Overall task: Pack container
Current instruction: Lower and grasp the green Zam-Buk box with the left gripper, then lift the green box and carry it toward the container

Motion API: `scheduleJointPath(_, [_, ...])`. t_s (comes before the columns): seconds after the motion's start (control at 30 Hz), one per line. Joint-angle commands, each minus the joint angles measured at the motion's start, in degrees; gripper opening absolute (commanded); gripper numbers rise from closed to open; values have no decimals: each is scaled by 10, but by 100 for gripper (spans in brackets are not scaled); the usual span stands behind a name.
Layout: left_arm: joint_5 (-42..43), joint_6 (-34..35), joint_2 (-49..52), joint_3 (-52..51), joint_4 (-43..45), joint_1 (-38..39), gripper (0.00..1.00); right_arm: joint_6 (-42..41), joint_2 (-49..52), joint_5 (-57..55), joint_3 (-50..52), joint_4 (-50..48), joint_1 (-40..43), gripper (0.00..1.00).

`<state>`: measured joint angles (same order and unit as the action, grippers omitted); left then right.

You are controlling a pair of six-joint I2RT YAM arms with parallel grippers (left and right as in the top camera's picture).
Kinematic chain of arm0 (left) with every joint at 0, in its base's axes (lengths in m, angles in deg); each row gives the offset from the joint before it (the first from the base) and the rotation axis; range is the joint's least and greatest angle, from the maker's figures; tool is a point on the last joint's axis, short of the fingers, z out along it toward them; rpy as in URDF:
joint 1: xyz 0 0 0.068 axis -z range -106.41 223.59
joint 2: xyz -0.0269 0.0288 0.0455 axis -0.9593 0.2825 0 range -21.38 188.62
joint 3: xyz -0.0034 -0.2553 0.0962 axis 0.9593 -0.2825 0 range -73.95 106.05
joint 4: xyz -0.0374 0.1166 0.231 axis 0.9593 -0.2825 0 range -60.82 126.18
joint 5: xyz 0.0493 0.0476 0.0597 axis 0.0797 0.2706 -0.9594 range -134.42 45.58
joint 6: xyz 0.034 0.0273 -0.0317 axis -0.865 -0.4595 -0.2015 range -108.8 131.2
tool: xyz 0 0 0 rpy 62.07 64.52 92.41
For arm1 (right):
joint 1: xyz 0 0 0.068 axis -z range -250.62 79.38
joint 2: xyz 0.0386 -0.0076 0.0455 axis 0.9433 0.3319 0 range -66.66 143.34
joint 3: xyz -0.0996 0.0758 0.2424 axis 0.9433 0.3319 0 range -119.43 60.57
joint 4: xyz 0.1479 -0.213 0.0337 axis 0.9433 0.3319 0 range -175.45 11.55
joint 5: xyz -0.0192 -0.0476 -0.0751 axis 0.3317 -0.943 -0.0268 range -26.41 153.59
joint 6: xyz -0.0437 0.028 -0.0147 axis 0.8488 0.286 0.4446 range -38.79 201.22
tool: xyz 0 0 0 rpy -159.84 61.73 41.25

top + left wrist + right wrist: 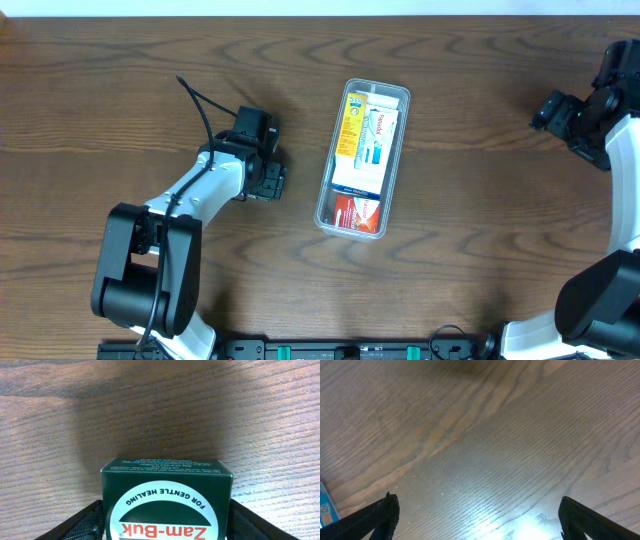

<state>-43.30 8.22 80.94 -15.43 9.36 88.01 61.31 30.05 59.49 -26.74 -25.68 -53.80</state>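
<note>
The clear plastic container [400,97] lies in the middle of the table in the overhead view. It holds a yellow box [349,122], a white and blue box [373,142] and a red box [358,212]. My left gripper [268,181] is to its left, low over the table, part open around a dark green Zam-Buk box [166,502]. Its fingers are on both sides of that box [166,530]. My right gripper [556,112] is far right, open and empty, and the right wrist view [477,515] shows only bare wood between its fingers.
The table is dark brown wood [480,250]. A black cable [200,105] loops off the left arm. A blue corner of some object [324,507] shows at the left edge of the right wrist view.
</note>
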Motion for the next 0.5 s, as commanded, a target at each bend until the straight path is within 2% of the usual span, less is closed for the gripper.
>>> scheduleJointPath(0.0, [-2, 3, 6, -11, 1, 1, 75, -4, 0, -4, -2, 0, 3, 99])
scheduleJointPath(0.33, [-2, 3, 6, -29, 16, 1, 75, -4, 0, -4, -2, 0, 3, 99])
scheduleJointPath(0.47, [-2, 3, 6, -29, 17, 1, 69, -4, 0, -4, -2, 0, 3, 99])
